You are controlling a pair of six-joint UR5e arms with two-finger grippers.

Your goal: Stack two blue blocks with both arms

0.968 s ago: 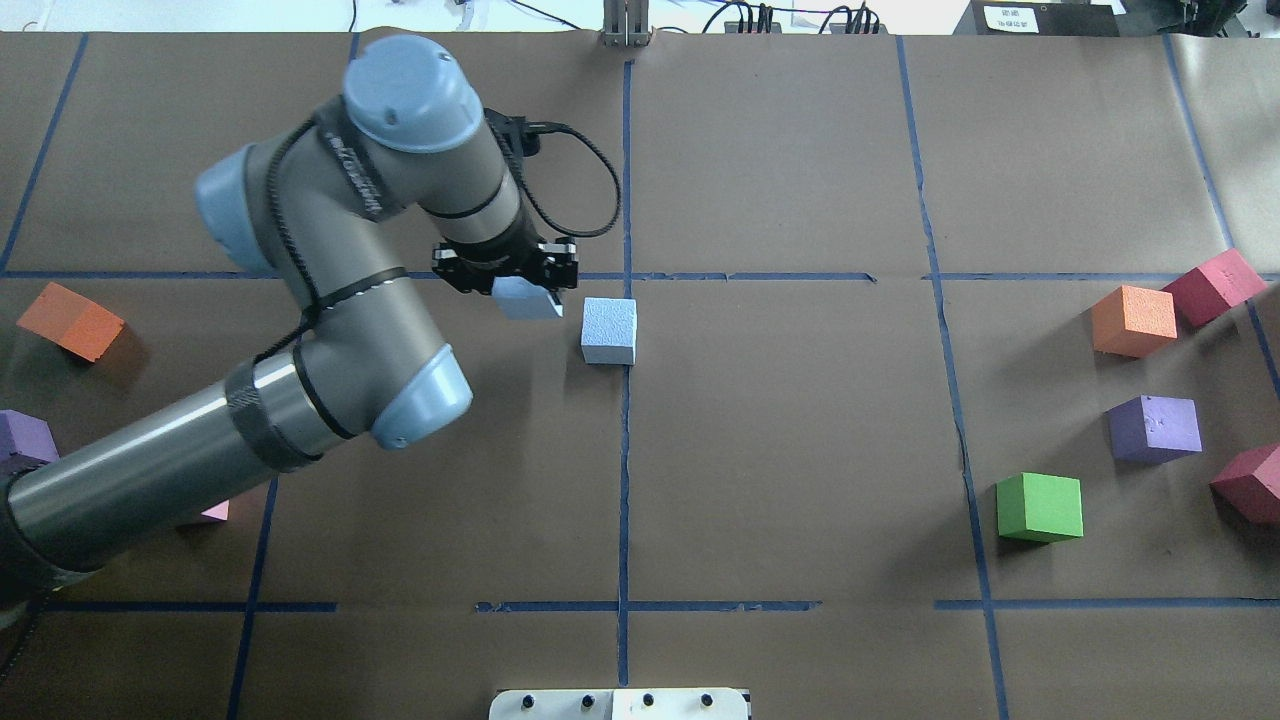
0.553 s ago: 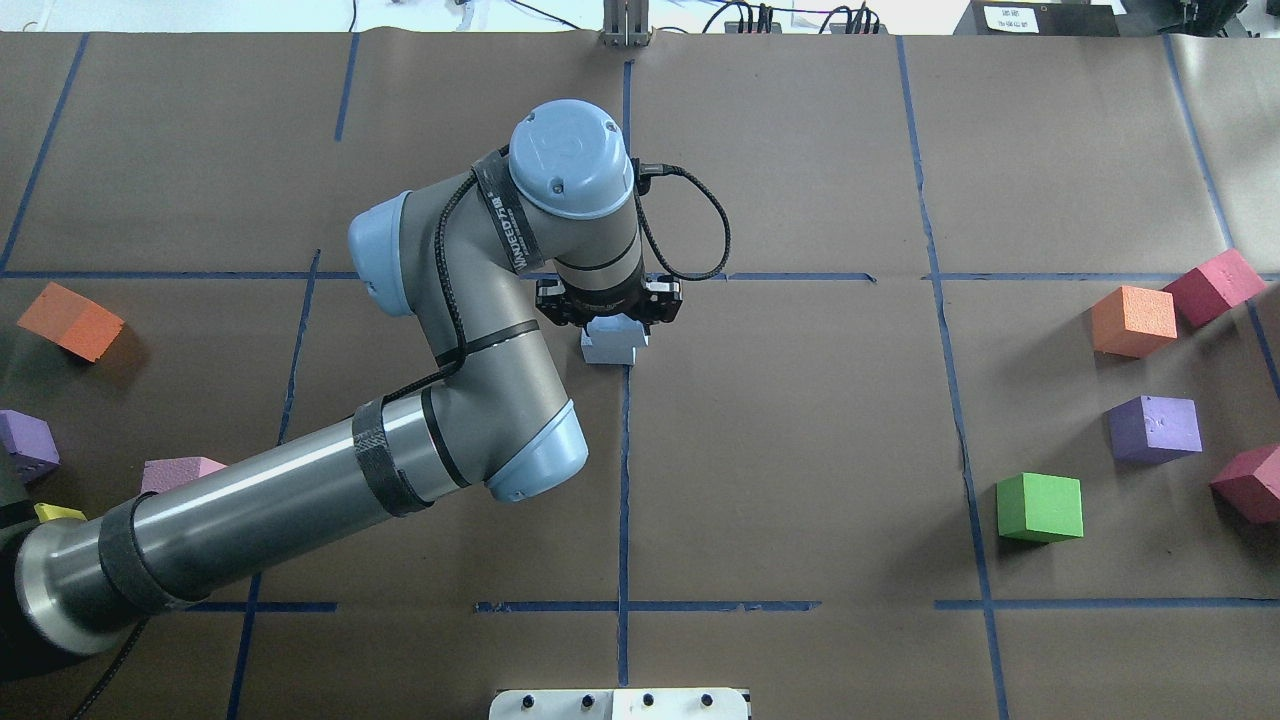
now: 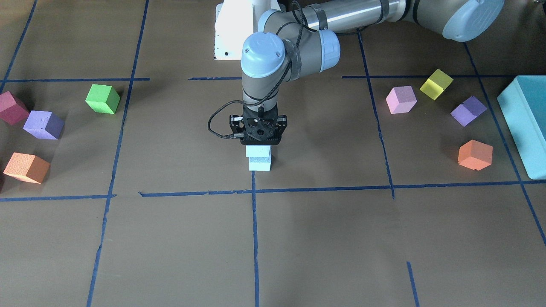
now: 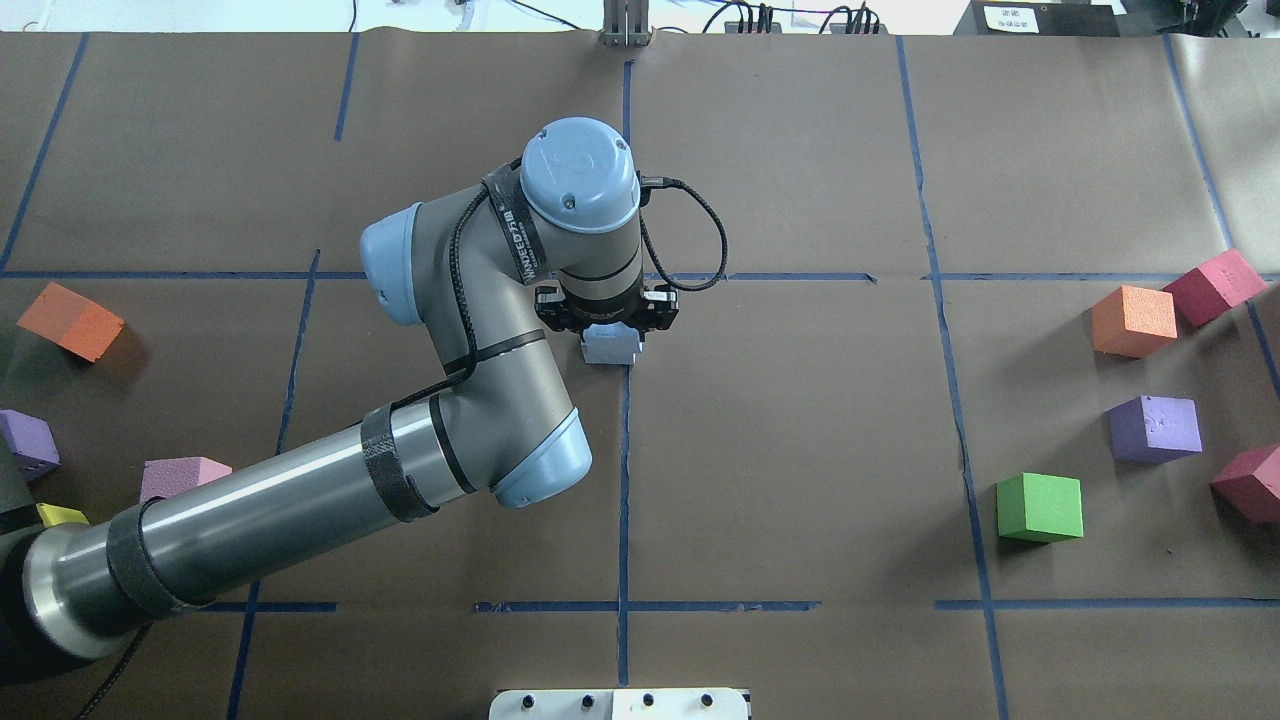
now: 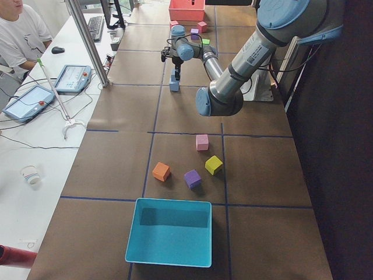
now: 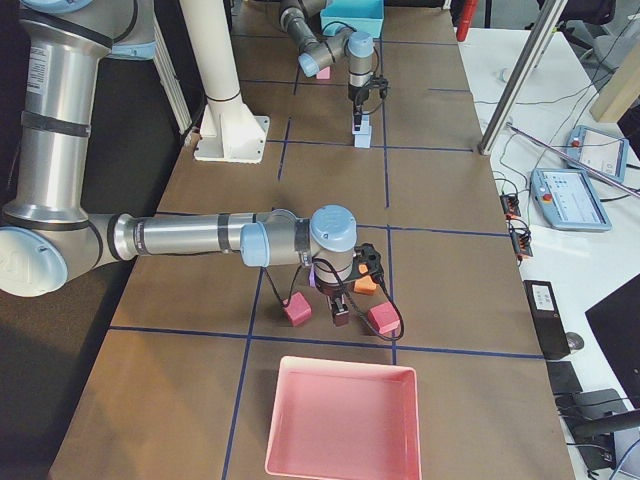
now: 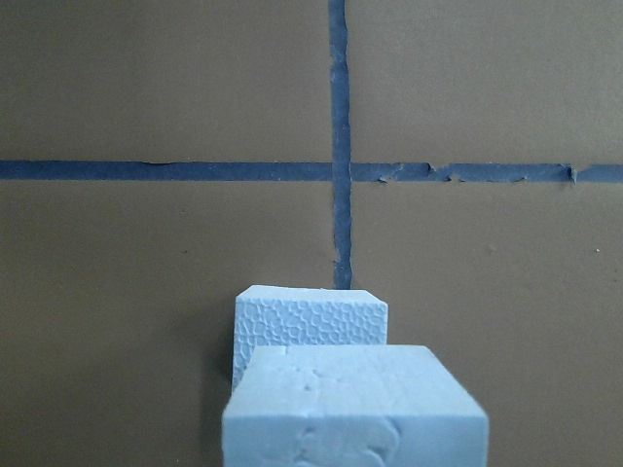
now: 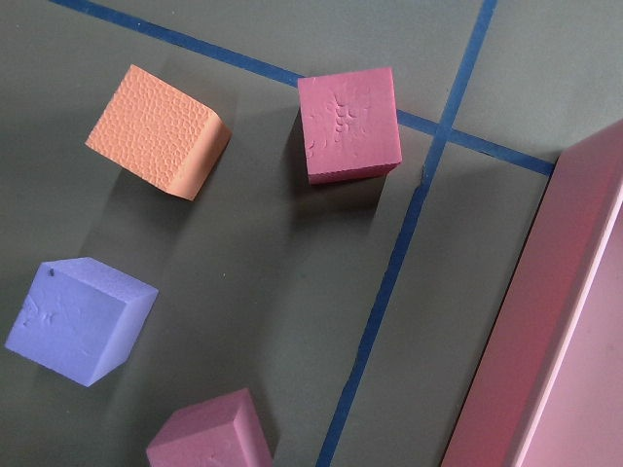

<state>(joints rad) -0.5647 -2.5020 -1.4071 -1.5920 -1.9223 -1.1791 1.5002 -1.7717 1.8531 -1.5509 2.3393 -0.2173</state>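
My left gripper (image 3: 258, 146) is shut on one pale blue block (image 3: 258, 151) and holds it directly over the other blue block (image 3: 260, 164) at the table's middle; the two look to be touching. In the left wrist view the held block (image 7: 355, 409) fills the bottom and the lower block (image 7: 310, 321) shows just beyond it. From overhead the left gripper (image 4: 608, 322) hides most of the stack (image 4: 610, 348). My right gripper (image 6: 338, 312) shows only in the exterior right view, well above the cubes at the table's right end. I cannot tell whether it is open.
Orange (image 4: 1133, 320), red (image 4: 1213, 285), purple (image 4: 1154, 428) and green (image 4: 1040, 507) cubes lie at the right. Orange (image 4: 70, 320), purple (image 4: 28, 443) and pink (image 4: 180, 473) cubes lie at the left. A large teal box (image 3: 524, 123) and a pink tray (image 6: 342, 420) stand at the table's ends.
My left arm has carried the held blue block rightward from beside the other blue block to directly above it, then lowered it onto it.
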